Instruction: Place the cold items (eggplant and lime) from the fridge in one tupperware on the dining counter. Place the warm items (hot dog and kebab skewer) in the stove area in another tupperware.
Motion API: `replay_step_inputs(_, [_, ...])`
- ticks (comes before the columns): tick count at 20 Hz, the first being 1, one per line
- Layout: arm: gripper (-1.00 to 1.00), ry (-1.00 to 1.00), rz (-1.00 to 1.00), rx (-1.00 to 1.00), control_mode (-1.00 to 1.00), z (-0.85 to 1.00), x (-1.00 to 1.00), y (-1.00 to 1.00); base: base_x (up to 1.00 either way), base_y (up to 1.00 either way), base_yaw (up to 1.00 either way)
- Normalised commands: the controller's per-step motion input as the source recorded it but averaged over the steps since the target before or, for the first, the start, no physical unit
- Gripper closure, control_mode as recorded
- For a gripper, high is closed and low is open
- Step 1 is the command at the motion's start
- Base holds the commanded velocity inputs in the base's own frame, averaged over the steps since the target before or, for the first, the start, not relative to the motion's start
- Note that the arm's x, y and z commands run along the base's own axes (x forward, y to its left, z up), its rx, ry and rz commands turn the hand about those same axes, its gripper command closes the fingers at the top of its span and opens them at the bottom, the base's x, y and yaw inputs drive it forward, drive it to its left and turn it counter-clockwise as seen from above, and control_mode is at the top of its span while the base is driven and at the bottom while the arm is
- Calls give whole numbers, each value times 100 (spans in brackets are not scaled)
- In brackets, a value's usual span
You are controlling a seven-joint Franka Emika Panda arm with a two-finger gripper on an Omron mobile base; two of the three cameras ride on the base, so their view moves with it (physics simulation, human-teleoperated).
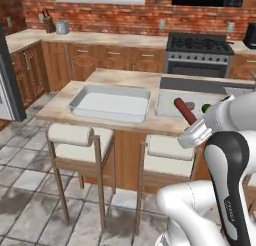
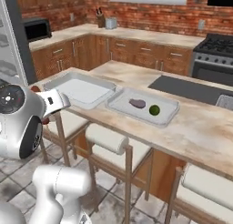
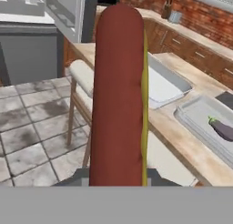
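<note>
Clenched on the hot dog (image 3: 119, 95), the pincer (image 1: 192, 132) hangs above the near edge of the dining tabletop (image 1: 65, 102), over the stools. In the hand view the sausage stands straight up out of the grip, dark red with a yellow stripe of mustard along its right side, its lower end caught between the fingers. In the left base view its red tip (image 1: 184, 110) sticks up and to the left from the white hand, just in front of the right-hand tray.

Two shallow grey tupperware trays lie side by side on the tabletop. The left tupperware (image 2: 79, 89) is bare inside. The right tupperware (image 2: 142, 105) holds the eggplant (image 2: 137, 103) and the lime (image 2: 154, 110), the purple eggplant to the left and the green lime just beside it on the right, apart from each other. In the hand view the eggplant (image 3: 221, 128) lies in the nearer tray at the right edge.

Three stools (image 1: 77, 142) with pale cushions stand against the near side of the tabletop. Beyond it, against the brick wall, is the stove (image 1: 200, 52) with its dark burners.
</note>
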Motion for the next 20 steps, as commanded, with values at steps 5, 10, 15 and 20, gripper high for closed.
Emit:
replay_step_inputs(5, [100, 0, 0, 0, 100, 0, 0, 0, 44, 87, -48])
replay_step_inputs(10, [100, 0, 0, 0, 100, 0, 0, 0, 45, 61, -51])
replay_step_inputs(15, [100, 0, 0, 0, 100, 0, 0, 0, 57, 47, -50])
replay_step_inputs(20, [100, 0, 0, 0, 100, 0, 0, 0, 59, 60, -37])
